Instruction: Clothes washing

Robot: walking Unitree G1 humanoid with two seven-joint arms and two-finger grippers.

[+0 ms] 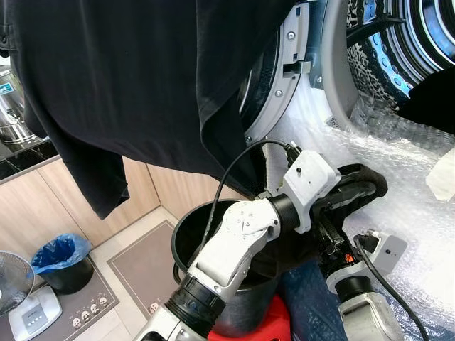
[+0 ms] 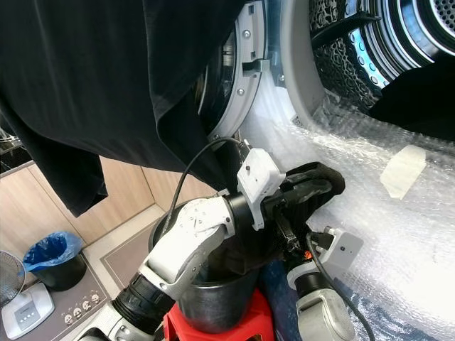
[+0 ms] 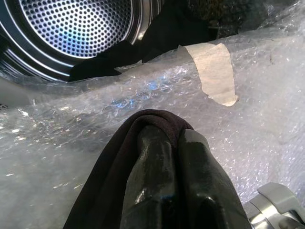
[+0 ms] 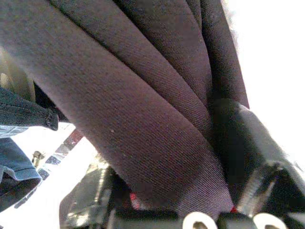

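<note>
A: What's closest to the head camera?

B: A large black cloth garment (image 1: 135, 85), hanging across the upper left of the head views, its hem draped in front of the round washing-machine door (image 1: 284, 78). Below it, the silver left arm reaches forward over a black round bucket (image 2: 213, 298) that stands on a red stool (image 2: 234, 323).

A: And the hands?

B: The left hand (image 3: 167, 157) has its two black fingers clenched together with a fold of dark cloth wrapped over them, so it is grasping a separate garment, just above the bubble wrap sheet (image 3: 119, 105) that covers the front of the machine. The right hand (image 4: 181, 191) sits just beside it, with thick folds of the same dark fabric running between its fingers; it looks clamped on the cloth too.

A: How far along is the washing?

B: I'd judge it partway. Something dark already lies at the mouth of the perforated steel drum (image 3: 76, 24), but this garment is outside, held near the opening. It has yet to be fed in, and blue denim (image 1: 313, 298) waits low beside the bucket.

A: Any writing?

B: None legible. A strip of beige tape (image 3: 214, 71) on the bubble wrap is blank.
</note>
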